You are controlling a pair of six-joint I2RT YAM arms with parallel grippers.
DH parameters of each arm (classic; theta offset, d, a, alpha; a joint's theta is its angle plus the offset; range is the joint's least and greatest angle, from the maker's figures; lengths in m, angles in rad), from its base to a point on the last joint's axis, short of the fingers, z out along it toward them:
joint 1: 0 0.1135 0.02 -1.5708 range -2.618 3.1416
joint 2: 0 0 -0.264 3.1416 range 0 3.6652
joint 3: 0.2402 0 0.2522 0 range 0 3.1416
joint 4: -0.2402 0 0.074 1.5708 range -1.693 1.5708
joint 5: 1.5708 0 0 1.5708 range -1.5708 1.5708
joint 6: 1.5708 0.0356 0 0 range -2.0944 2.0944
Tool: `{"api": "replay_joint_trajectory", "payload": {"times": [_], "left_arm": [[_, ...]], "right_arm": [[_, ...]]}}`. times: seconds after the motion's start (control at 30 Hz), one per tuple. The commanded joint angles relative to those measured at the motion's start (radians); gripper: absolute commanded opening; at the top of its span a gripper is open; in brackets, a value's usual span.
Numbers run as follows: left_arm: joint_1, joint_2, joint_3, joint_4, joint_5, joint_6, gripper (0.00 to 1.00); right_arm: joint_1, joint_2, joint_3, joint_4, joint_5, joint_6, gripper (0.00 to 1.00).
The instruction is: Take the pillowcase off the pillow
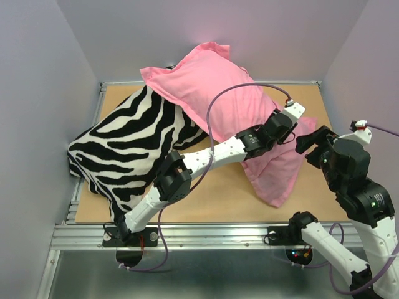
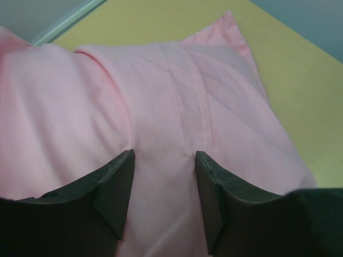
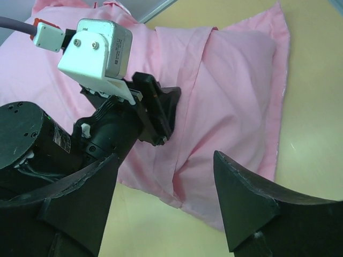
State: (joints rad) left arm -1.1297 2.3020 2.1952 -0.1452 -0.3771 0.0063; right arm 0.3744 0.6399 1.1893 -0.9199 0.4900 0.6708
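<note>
The pink pillowcase (image 1: 212, 81) covers the whole pillow, which lies slanted from the back centre to the front right; no white shows. In these views the fabric looks plain matte pink. My left gripper (image 1: 292, 132) is open, its jaws set down on the fabric (image 2: 177, 96) on either side of a stitched seam, near the pillow's right end (image 2: 163, 158). My right gripper (image 1: 310, 142) is open and empty, hovering just right of the left one (image 3: 164, 158). The right wrist view shows the left gripper (image 3: 161, 115) on an overlapping flap of the pillowcase (image 3: 230, 85).
A black-and-white zebra-striped pillow (image 1: 131, 143) lies at the left, partly under the pink one. The wooden tabletop (image 1: 212, 193) shows in front of and to the right of the pink pillow (image 3: 316, 134). Grey walls close in the left, back and right.
</note>
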Motion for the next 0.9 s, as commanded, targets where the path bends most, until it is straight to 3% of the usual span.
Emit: {"api": "replay_joint_trajectory", "payload": {"times": [0.0,0.07,0.1,0.13,0.6,0.87], "left_arm": [[0.013,-0.006,0.078,0.004,-0.005,0.011,0.41],[0.027,-0.001,0.086,-0.016,-0.003,-0.003,0.24],[0.037,-0.003,0.086,-0.024,-0.002,-0.005,0.04],[0.054,-0.012,0.075,-0.034,-0.005,-0.052,0.00],[0.186,-0.432,-0.346,0.133,-0.085,-0.183,0.00],[0.220,-0.667,-0.571,0.176,-0.137,-0.242,0.00]], "right_arm": [[0.004,0.006,-0.002,0.019,-0.017,0.004,0.77],[0.004,0.007,-0.010,0.026,-0.025,0.003,0.77],[0.004,0.007,-0.013,0.029,-0.027,0.001,0.77],[0.006,0.010,-0.020,0.032,-0.033,0.000,0.77],[0.006,0.084,-0.157,0.139,-0.113,-0.022,0.79],[0.006,0.239,-0.209,0.302,-0.329,-0.088,0.78]]}}
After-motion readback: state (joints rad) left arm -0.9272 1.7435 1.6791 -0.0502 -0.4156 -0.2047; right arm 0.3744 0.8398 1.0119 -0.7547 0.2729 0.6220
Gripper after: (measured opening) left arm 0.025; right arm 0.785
